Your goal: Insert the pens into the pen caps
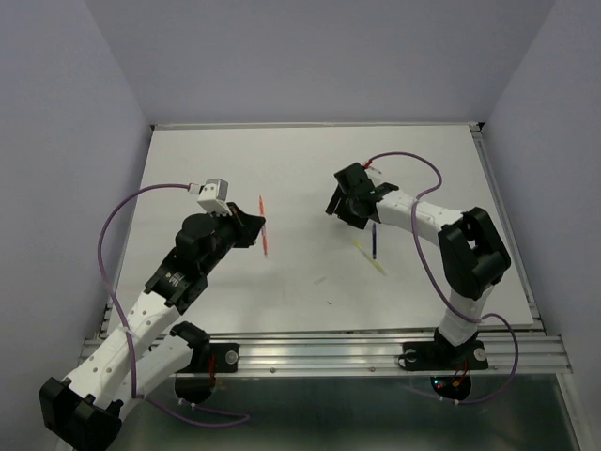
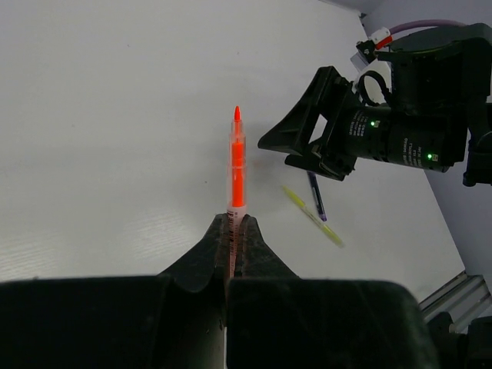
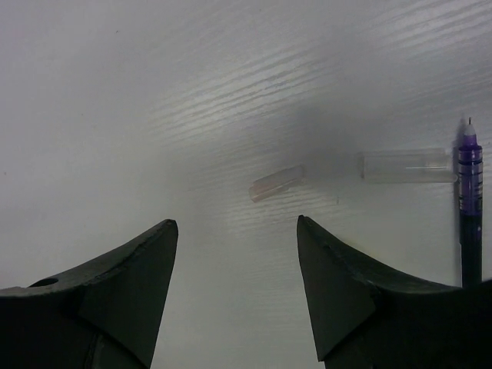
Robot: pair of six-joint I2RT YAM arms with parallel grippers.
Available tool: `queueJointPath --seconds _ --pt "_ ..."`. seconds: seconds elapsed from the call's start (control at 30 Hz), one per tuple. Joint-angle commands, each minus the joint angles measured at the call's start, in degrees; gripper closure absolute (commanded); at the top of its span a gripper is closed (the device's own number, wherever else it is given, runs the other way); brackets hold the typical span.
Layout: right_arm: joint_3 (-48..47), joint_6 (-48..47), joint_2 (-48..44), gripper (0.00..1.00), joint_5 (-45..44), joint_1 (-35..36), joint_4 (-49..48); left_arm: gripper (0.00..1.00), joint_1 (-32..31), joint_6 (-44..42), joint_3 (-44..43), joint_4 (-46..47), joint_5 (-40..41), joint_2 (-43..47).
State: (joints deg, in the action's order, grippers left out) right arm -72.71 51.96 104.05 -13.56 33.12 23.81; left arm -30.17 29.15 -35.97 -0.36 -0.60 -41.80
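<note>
Left fingers (image 2: 254, 247): shut tight around the middle of the orange pen (image 2: 237, 165). The pen sticks out crosswise on both sides of them, uncapped nib at the far end. Barrel is glossy, bright orange-red plastic, with a paler printed section at the grip. It clears the surface (image 1: 282, 164).

Right fingers (image 3: 330, 261): parted, nothing between them, poised over the surface. They are matte black wedges tapering to blunt tips.

Target, from the right wrist view: a small pink-tinted cap (image 3: 277, 182), a short translucent tube. It lies flat on the surface just beyond the fingertips and within the span of the gap.
- Its long axis runs nearly across the gap, from one finger toward the other, slightly tilted.
- Judgement: a straight squeeze would take it end to end. A wrist turn looks needed to pinch it across its width.

A clear cap (image 3: 405, 165), longer and colourless, lies to the right. Its end is just beside the nib end of a purple-blue pen (image 3: 469, 207) and roughly square to it.

Top view: the right arm is plainly nearer both caps. The orange pen (image 1: 263, 225) sits well apart, to their left. A yellow pen (image 1: 371, 258) lies near the purple-blue one, just off its near end.

Surface is white, matte and faintly grained, so the caps read as faint smudges against it. They are smooth, light and round, and are judged likely to roll or skid if nudged.
</note>
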Motion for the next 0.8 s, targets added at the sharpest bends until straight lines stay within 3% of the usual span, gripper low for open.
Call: queueJointPath --seconds 0.0,0.23,0.77 --pt "-1.21 4.72 0.36 0.32 -5.59 0.45 0.88 1.00 -0.32 1.00 0.99 1.59 -1.77 0.76" --pt "-2.79 8.24 4.75 0.35 -7.18 0.45 0.97 1.00 -0.41 0.91 1.07 2.12 -4.41 -0.03" --pt "-3.06 10.26 8.36 0.59 -8.67 0.45 0.97 1.00 -0.59 1.00 2.30 3.26 -6.26 0.76"
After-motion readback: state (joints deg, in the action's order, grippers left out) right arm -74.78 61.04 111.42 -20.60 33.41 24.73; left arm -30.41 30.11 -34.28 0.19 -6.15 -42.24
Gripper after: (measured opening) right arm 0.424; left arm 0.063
